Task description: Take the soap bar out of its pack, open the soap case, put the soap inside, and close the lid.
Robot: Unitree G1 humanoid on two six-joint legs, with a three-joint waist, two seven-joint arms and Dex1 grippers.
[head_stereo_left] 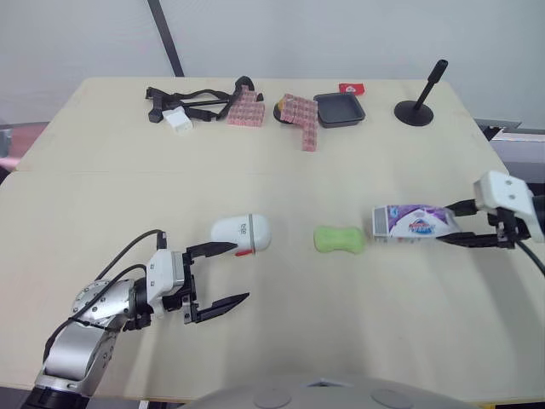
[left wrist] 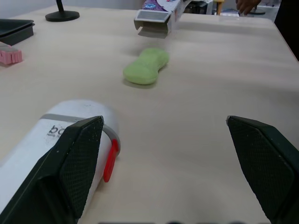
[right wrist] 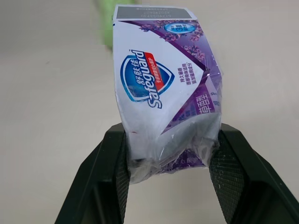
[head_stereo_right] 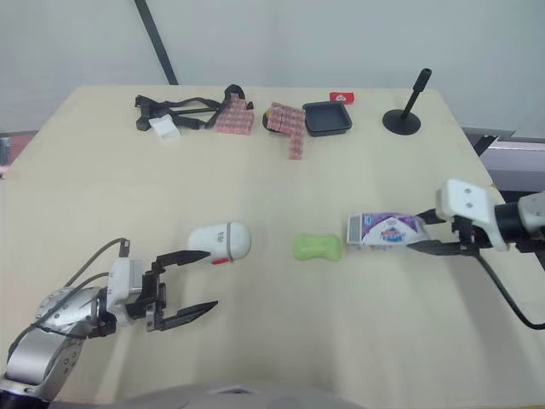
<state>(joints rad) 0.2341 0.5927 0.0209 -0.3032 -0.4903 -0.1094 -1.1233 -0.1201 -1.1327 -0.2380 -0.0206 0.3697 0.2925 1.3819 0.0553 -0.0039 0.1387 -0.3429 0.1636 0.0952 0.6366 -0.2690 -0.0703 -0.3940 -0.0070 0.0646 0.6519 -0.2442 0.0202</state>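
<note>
Soap [head_stereo_left: 339, 239] lay bare on the table [head_stereo_left: 341, 324], between the white soap case [head_stereo_left: 241, 233] and its pack [head_stereo_left: 413, 222], so unpacking looked done. Your right gripper [head_stereo_left: 444, 225] was clamped on the pack's crumpled end. Your left gripper [head_stereo_left: 238, 271] gaped wide just beside the case. Next, you would need to open that lid.

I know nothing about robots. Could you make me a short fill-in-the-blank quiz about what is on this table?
1. The soap bar is coloured ___.
2. The right pincer is ___ on the soap pack.
3. The left pincer, next to the white soap case, stands ___.
4. The soap bar lies ___ the soap case and the soap pack.

Missing words: green; shut; open; between.
</note>
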